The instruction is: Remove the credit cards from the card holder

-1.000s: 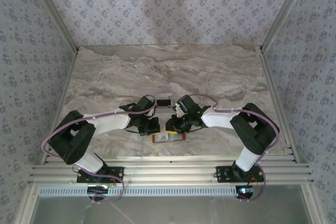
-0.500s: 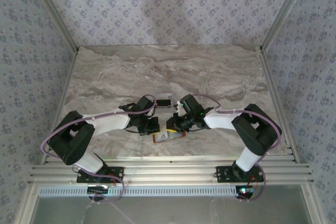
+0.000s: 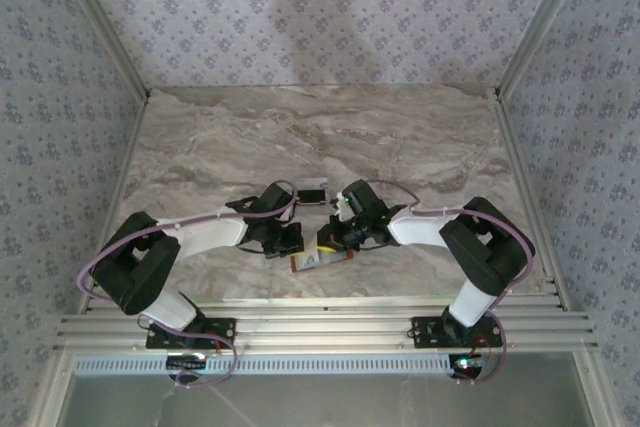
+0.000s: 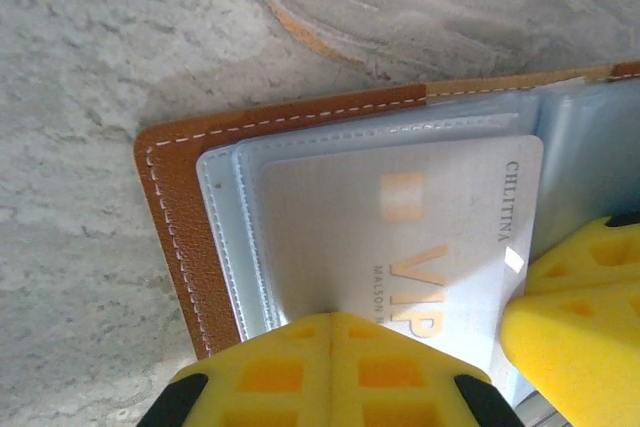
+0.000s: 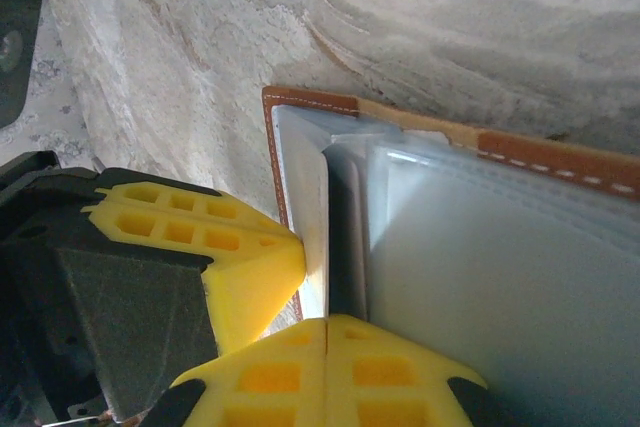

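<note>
Top view: card holder lies open on the marble table near the front edge, with left gripper and right gripper both down at it. Left wrist: pads closed together, pressing on a whitish VIP credit card lying in the holder's clear sleeves. Right wrist: pads meet at the sleeve edge; cannot tell whether anything is pinched between them.

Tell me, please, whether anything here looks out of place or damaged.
Nothing stands out: the card holder lies open on the table, its clear sleeves intact, a whitish VIP card among them.
</note>
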